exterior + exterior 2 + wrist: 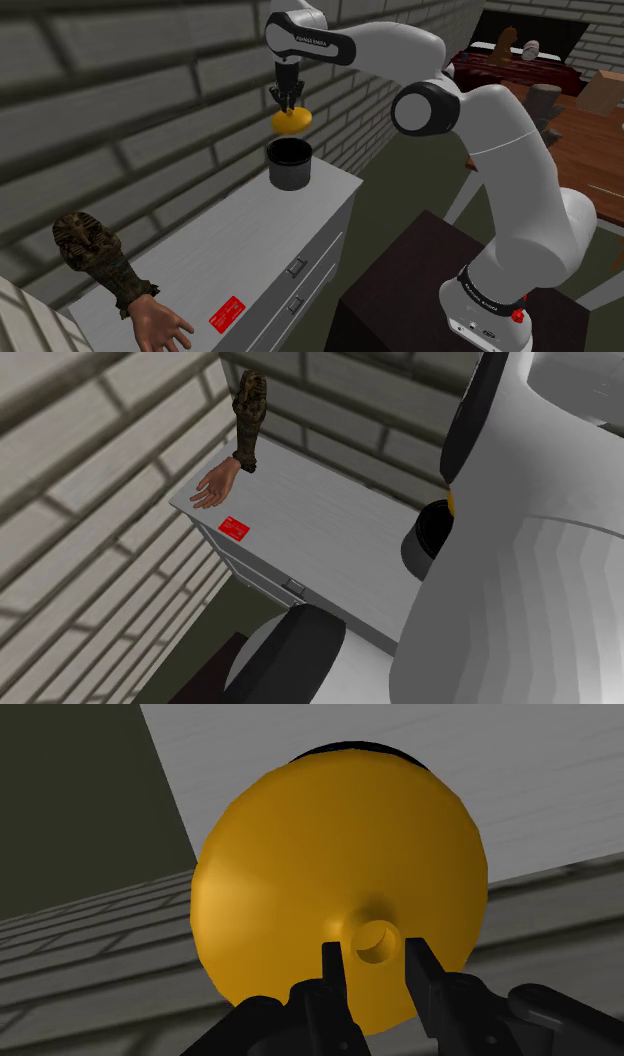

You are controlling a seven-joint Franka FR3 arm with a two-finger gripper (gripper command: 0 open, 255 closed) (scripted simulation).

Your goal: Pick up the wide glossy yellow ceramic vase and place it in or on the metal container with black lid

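Observation:
A wide glossy yellow vase (291,121) hangs in the air just above a dark round container (289,163) that stands on the far end of a grey cabinet top (220,250). My gripper (290,103) is shut on the vase's narrow neck from above. In the wrist view the two black fingers (331,972) clasp the small neck of the vase (330,874), whose body covers nearly all of the container; only a thin black arc of its rim (350,748) shows beyond it. In the second exterior view the container (425,537) is partly hidden by the arm.
A forearm in a dark camouflage sleeve ending in a hand (110,270) lies on the cabinet's near end, with a red label (228,313) beside it. A brick wall (120,100) runs along the cabinet's far side. Brown furniture with objects (520,70) stands at the back.

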